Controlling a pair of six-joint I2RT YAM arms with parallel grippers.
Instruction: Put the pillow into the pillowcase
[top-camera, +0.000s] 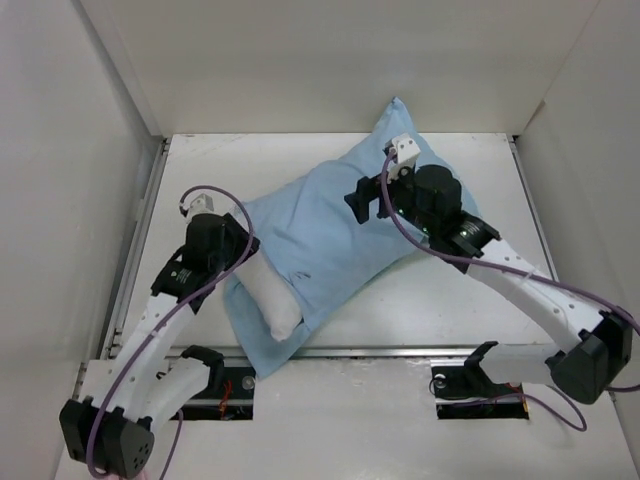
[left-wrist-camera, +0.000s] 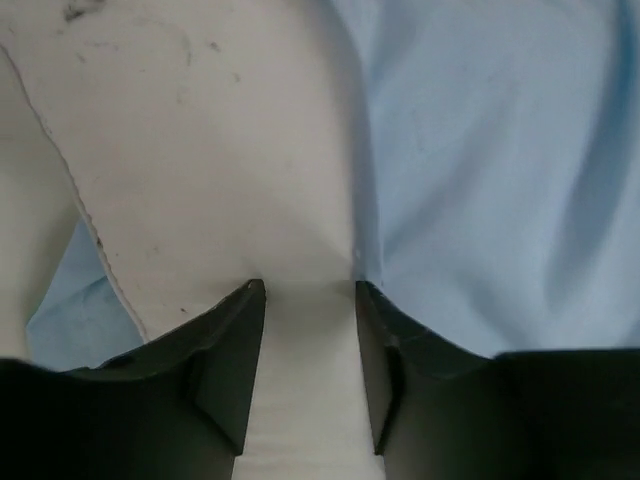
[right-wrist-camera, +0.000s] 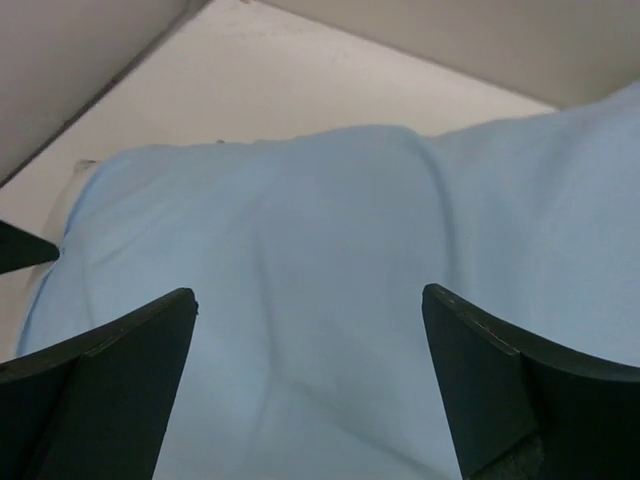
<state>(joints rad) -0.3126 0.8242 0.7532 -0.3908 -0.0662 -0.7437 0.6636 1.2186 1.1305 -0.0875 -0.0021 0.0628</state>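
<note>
Right gripper (right-wrist-camera: 310, 295): jaws wide apart, empty, well above the blue pillowcase (top-camera: 330, 232) lying diagonally on the table (top-camera: 470, 300). Left gripper (left-wrist-camera: 310, 288): jaws part-open, gripping nothing, tips at the white pillow (top-camera: 272, 305) end protruding from the pillowcase's near opening.

Bright, even overhead light, white walls (top-camera: 300, 60) and table (top-camera: 430, 300) near washed out, soft grey shadow under the pillowcase (top-camera: 320, 230) edge, wrist views close and slightly soft, fingers (right-wrist-camera: 100, 390) dark, featureless shapes, gentle shading in cloth folds.
</note>
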